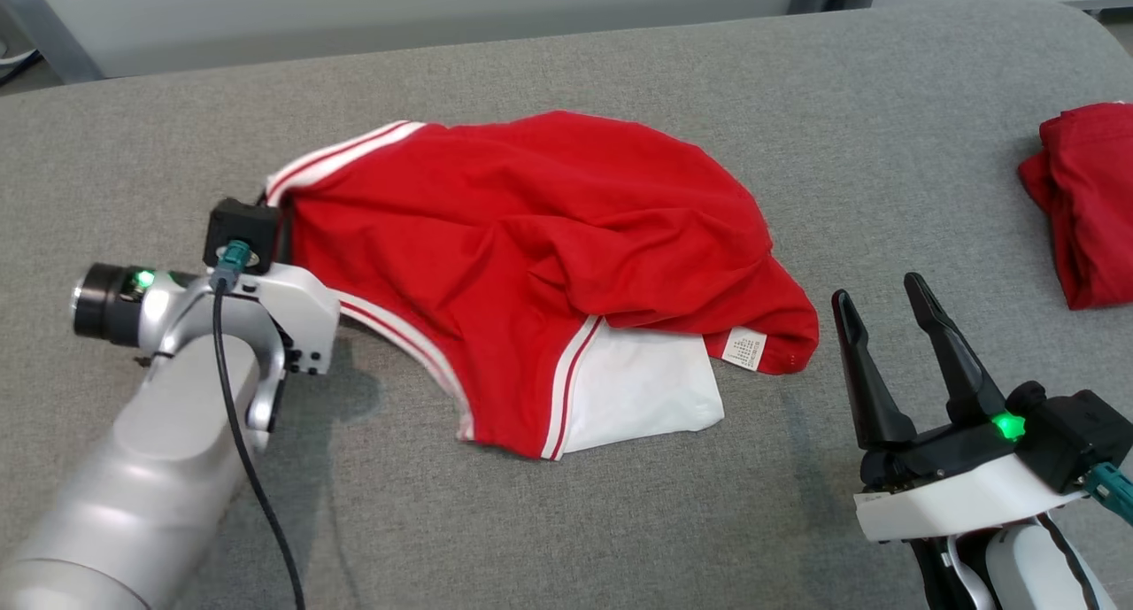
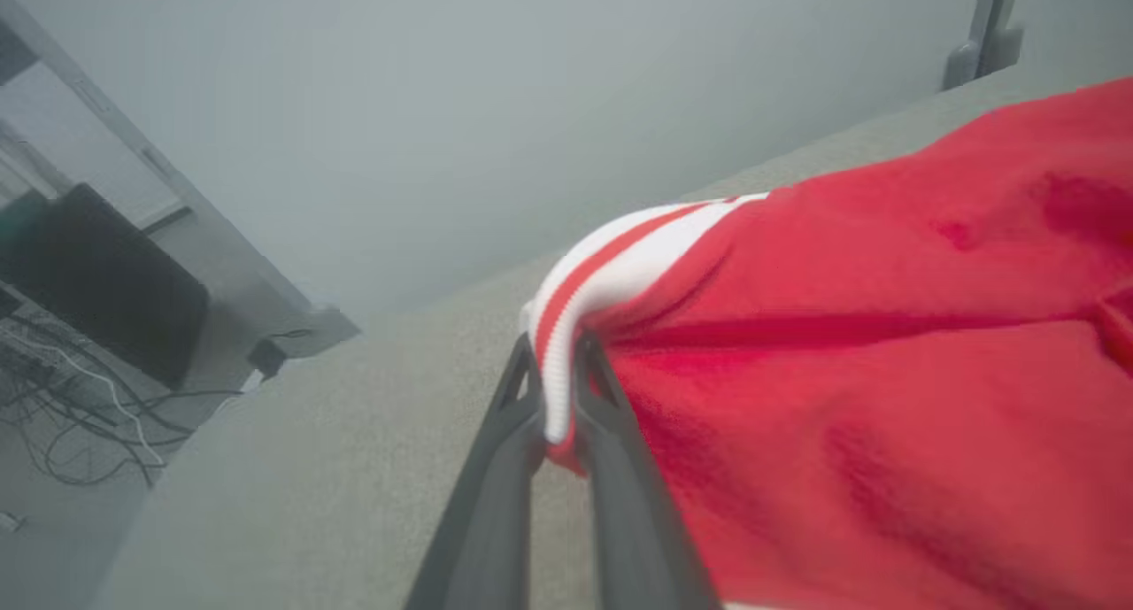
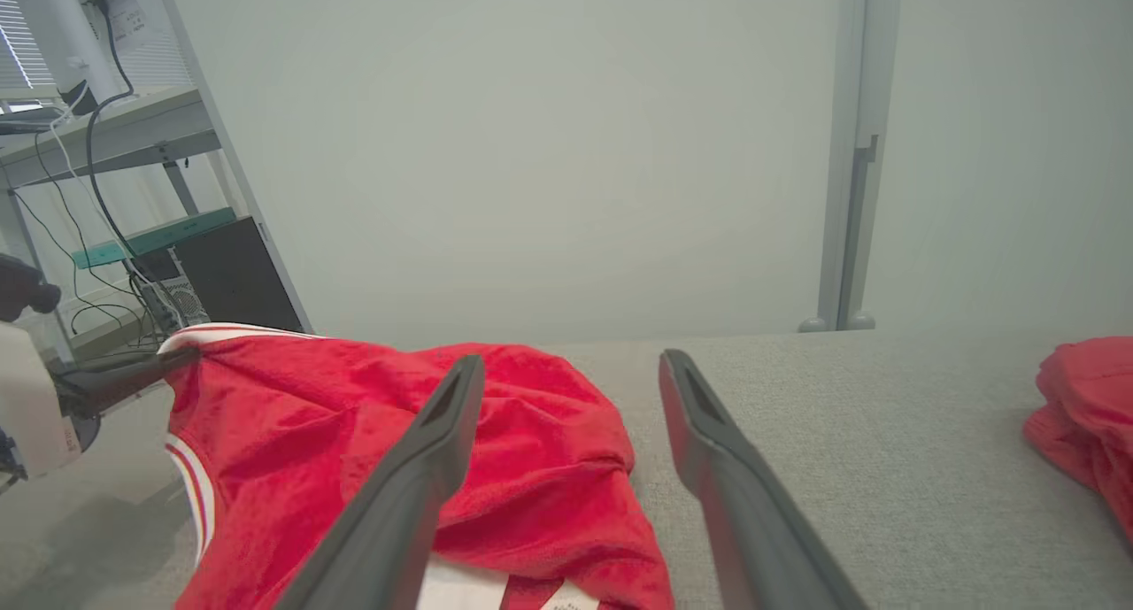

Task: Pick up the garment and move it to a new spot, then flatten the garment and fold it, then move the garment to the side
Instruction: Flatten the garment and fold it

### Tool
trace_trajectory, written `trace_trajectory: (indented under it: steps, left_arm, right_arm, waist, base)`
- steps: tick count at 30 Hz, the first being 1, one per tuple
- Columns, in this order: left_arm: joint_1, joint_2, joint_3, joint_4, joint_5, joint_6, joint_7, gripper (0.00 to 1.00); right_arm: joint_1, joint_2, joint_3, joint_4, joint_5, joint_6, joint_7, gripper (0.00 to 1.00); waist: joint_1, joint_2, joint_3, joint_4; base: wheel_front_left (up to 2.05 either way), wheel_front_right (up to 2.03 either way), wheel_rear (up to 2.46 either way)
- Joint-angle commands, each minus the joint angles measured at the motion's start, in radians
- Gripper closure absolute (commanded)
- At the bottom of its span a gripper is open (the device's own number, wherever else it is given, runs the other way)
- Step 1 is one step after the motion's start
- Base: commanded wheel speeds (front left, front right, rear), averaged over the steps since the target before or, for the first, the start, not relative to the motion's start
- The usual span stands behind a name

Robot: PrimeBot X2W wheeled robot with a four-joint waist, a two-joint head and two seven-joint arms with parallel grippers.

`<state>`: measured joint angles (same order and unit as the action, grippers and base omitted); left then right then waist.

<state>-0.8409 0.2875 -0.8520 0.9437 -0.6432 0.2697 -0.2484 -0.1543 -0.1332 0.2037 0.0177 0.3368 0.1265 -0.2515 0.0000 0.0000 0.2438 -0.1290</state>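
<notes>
The red garment (image 1: 531,256) lies rumpled on the grey surface (image 1: 620,521). The left wrist view shows the left gripper (image 2: 556,353) clamped on its striped hem, a grip hidden in the head view. The right gripper (image 1: 876,289) is spread and empty, just beside it.

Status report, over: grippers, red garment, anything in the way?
Left gripper shut on red garment, striped edge. Right gripper open, apart from it. Garment crumpled on grey table. Other red cloth far right, not in the way.

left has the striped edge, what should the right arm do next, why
Probably ease the right gripper toward the garment corner by the white label and close on it. Its jaws are open and apart from the cloth, while the left gripper is shut on the striped edge.
</notes>
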Motion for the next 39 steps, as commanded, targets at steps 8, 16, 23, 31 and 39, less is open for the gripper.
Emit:
trace_trajectory:
  steps: [8, 16, 23, 31, 39]
  left_arm:
    - [-0.146, 0.146, -0.010, -0.089, 0.184, 0.070, -0.013, 1.00]
    - [-0.067, 0.085, 0.093, -0.164, 0.116, 0.049, -0.013, 0.00]
    - [0.062, 0.000, 0.154, -0.280, 0.049, 0.044, -0.013, 0.00]
    - [0.246, -0.058, 0.132, -0.383, -0.041, 0.032, 0.055, 0.00]
    - [0.342, -0.073, 0.109, -0.447, -0.071, 0.065, 0.111, 0.00]
  right_arm:
    - [-0.011, -0.016, 0.022, -0.021, 0.004, 0.004, -0.010, 0.00]
    - [-0.014, -0.016, 0.024, -0.013, 0.003, 0.004, -0.010, 0.00]
    - [-0.008, -0.013, 0.019, -0.011, 0.004, 0.004, -0.010, 0.00]
    - [0.004, -0.008, 0.014, -0.009, 0.006, 0.004, -0.010, 0.00]
    - [0.006, -0.012, 0.014, -0.011, 0.008, 0.004, -0.010, 0.00]
  waist:
    - [0.0000, 0.0000, 0.032, -0.005]
    - [0.0000, 0.0000, 0.029, 0.006]
    - [0.0000, 0.0000, 0.007, 0.038]
    - [0.0000, 0.0000, -0.014, 0.067]
    - [0.0000, 0.0000, -0.019, 0.075]
  base:
    - [0.00, 0.00, 0.00]
    - [0.00, 0.00, 0.00]
    - [0.00, 0.00, 0.00]
    - [0.00, 0.00, 0.00]
    - [0.00, 0.00, 0.00]
